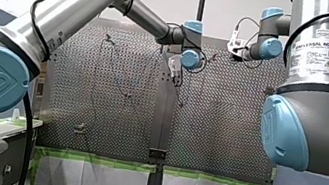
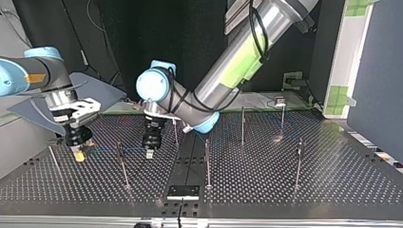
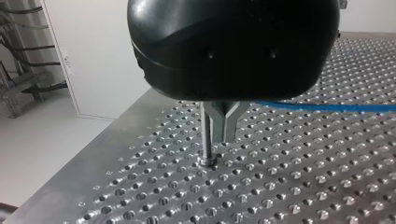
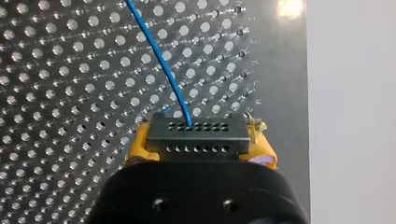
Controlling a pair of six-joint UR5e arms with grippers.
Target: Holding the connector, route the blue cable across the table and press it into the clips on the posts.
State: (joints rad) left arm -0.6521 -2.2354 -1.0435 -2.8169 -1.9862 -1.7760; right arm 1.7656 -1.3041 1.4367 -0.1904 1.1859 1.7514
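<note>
R jaws grip 1 connector; L jaws pinch 1 blue cable; 7 posts.

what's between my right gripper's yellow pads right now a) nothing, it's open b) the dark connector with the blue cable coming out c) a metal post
b: the right wrist view shows my right gripper shut on the connector, yellow pads at both its ends, the blue cable leaving its holes.
</note>
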